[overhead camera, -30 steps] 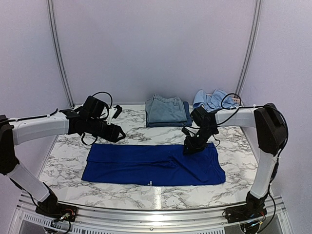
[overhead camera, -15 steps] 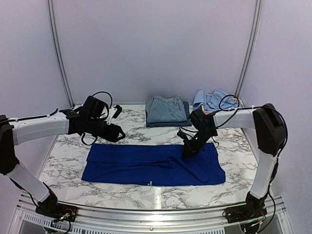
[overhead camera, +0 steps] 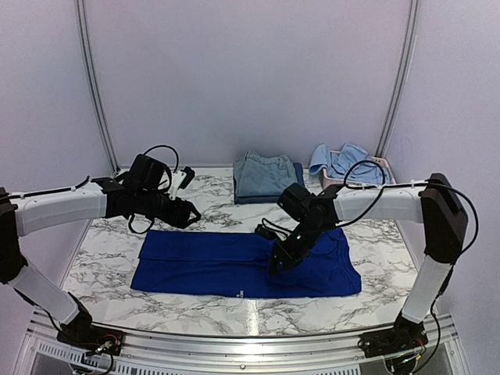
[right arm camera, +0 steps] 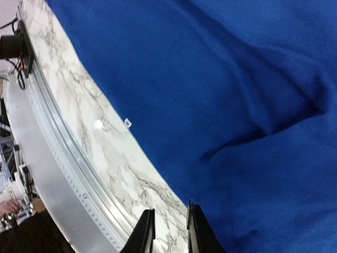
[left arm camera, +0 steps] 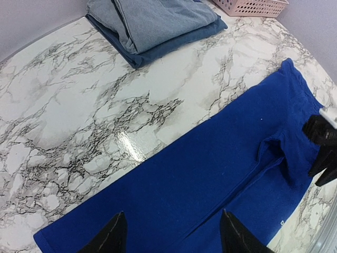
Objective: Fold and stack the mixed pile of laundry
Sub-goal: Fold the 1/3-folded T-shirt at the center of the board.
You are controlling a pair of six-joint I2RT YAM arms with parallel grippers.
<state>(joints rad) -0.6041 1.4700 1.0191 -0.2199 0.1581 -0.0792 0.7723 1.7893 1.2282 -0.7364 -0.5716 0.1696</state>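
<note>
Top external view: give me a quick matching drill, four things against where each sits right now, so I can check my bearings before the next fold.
Things:
1. royal-blue garment
2. folded denim stack
3. pink basket
4. right end effector

Places:
a. back right corner of the table
b. low over the right half of the spread cloth
c. laid out flat across the near half of the table
d. back centre of the table

Pairs: 1-c, 2-d, 3-a, 4-b

Royal-blue garment [overhead camera: 203,266] flat on marble table [overhead camera: 94,269] — right jaws perhaps touching.
</note>
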